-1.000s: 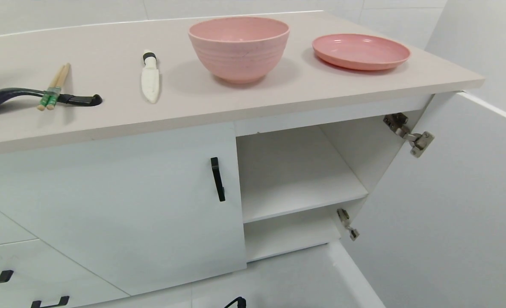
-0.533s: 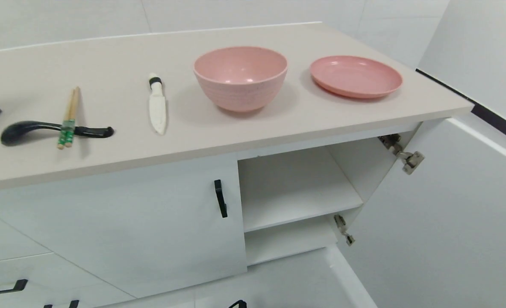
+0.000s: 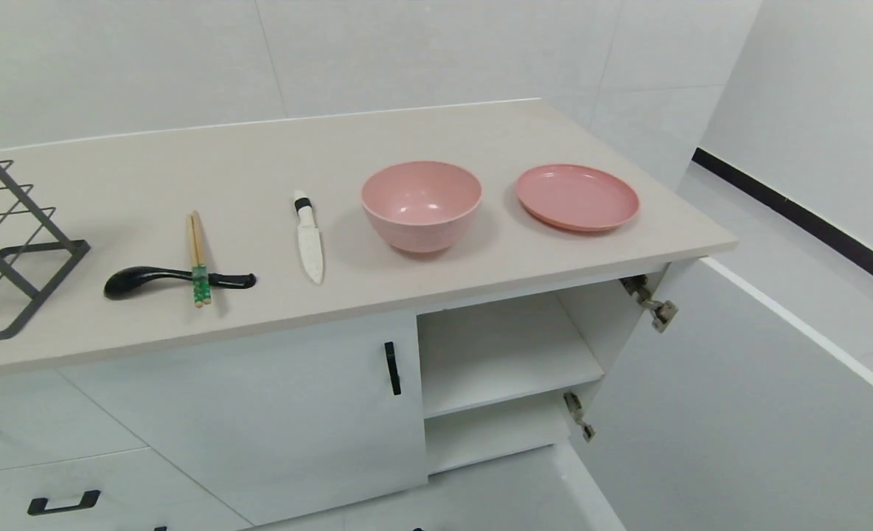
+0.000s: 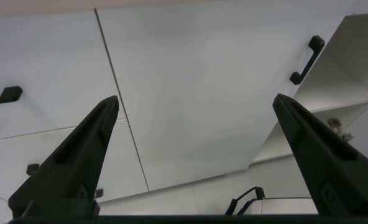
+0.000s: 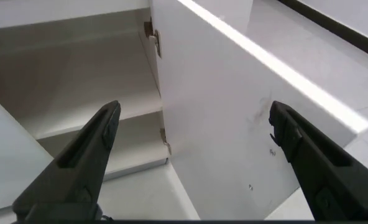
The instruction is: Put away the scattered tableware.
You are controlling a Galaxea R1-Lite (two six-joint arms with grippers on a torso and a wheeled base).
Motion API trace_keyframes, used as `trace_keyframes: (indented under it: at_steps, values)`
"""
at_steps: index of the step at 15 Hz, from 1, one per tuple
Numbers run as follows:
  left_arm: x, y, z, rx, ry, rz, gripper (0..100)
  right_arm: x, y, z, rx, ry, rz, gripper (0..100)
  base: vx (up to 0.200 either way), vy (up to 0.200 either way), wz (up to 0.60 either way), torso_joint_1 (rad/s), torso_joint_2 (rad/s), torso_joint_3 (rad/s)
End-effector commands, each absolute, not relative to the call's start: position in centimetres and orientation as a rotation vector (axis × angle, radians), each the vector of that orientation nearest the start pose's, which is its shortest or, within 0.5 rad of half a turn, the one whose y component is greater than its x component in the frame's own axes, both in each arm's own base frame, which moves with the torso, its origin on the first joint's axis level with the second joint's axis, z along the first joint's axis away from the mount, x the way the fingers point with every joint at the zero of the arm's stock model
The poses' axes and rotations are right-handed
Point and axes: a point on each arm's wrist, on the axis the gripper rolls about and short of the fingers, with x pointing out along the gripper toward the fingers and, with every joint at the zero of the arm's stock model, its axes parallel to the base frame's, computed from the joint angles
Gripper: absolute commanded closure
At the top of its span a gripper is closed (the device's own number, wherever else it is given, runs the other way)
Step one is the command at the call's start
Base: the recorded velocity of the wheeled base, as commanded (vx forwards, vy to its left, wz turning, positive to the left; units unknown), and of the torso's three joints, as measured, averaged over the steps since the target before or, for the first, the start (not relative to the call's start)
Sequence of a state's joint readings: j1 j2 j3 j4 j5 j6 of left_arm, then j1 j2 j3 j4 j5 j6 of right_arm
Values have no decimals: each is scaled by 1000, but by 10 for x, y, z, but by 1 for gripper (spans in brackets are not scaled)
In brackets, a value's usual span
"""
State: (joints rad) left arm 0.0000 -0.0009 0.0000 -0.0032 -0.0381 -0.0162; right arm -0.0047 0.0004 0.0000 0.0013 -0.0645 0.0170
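Observation:
On the beige countertop (image 3: 149, 177) stand a pink bowl (image 3: 420, 204) and, to its right, a pink plate (image 3: 576, 196). Left of the bowl lies a white knife (image 3: 309, 239) with a black band. Further left a pair of wooden chopsticks (image 3: 197, 257) rests across a black spoon (image 3: 164, 280). My left gripper (image 4: 193, 106) is open, low in front of the closed cabinet door (image 4: 190, 87). My right gripper (image 5: 193, 112) is open too, facing the open cabinet door (image 5: 234, 106) and the shelves (image 5: 72, 106).
A dark wire rack (image 3: 5, 236) stands at the counter's left end. Below, the right cabinet is open with two bare shelves (image 3: 503, 354); its door (image 3: 731, 413) swings out to the right. The left door has a black handle (image 3: 392, 367). Drawers (image 3: 53, 479) sit lower left.
The head camera has risen, so the counter and its tableware look smaller and lower and the wire rack has come into view. The tableware itself has not moved.

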Motion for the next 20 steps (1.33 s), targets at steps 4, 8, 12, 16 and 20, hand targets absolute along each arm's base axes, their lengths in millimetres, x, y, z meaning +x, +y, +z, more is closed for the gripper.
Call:
trace_keyframes:
  at_steps: [4,8,12,16,20]
  values:
    - [-23,-1,76,-17,-1,-38,0,-23,-1,75,17,1,-69,0,0,0,0,380,-494,-238]
    - [-23,-1,76,-17,-3,-38,0,-23,-1,75,17,1,-69,0,0,0,0,283,-515,-249]
    - [-23,-1,76,-17,-3,-37,0,-23,-1,75,17,1,-69,0,0,0,0,287,-547,-261]
    - [-23,-1,76,-32,-1,-25,0,-23,-1,75,18,1,-69,0,0,0,0,297,-588,-285]
    - [-23,-1,76,-35,-4,-25,0,-23,-1,75,18,1,-69,0,0,0,0,281,-536,-255]
